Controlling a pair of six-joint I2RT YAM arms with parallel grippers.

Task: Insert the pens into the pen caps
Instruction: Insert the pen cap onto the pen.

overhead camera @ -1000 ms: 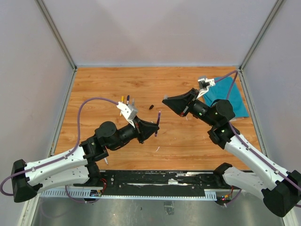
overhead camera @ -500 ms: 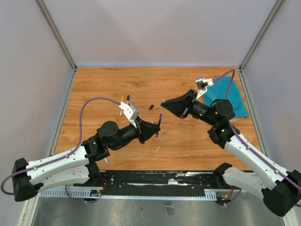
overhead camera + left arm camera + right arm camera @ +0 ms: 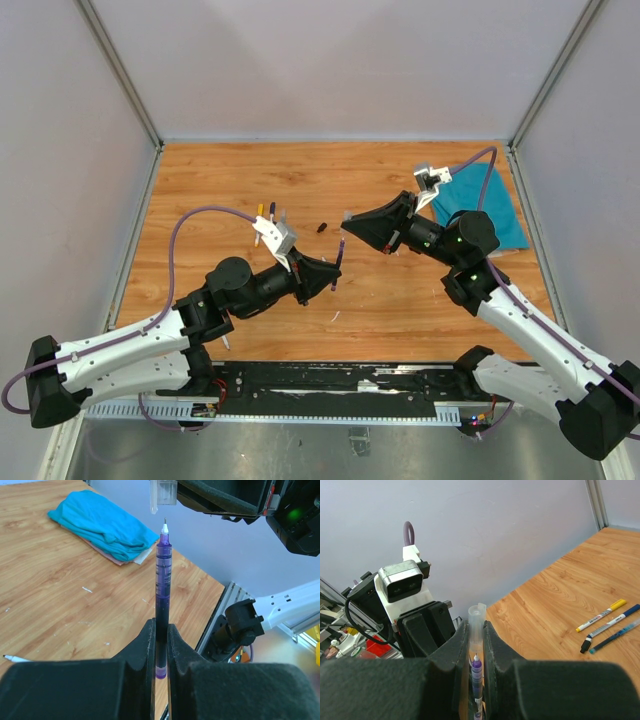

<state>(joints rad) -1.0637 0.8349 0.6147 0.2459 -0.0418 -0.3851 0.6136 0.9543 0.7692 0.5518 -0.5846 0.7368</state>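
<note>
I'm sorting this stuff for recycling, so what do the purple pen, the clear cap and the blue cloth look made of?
The purple pen looks like glossy translucent plastic; light shows through its barrel. The clear cap is probably plastic too, pale and see-through. The blue cloth seems soft matte fabric, folded and wrinkled.

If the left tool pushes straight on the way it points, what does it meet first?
The pen in the left tool leads; the cap in the right tool sits just ahead of the tip, nearly in line. Likely the cap comes first, though depth is unclear.
</note>
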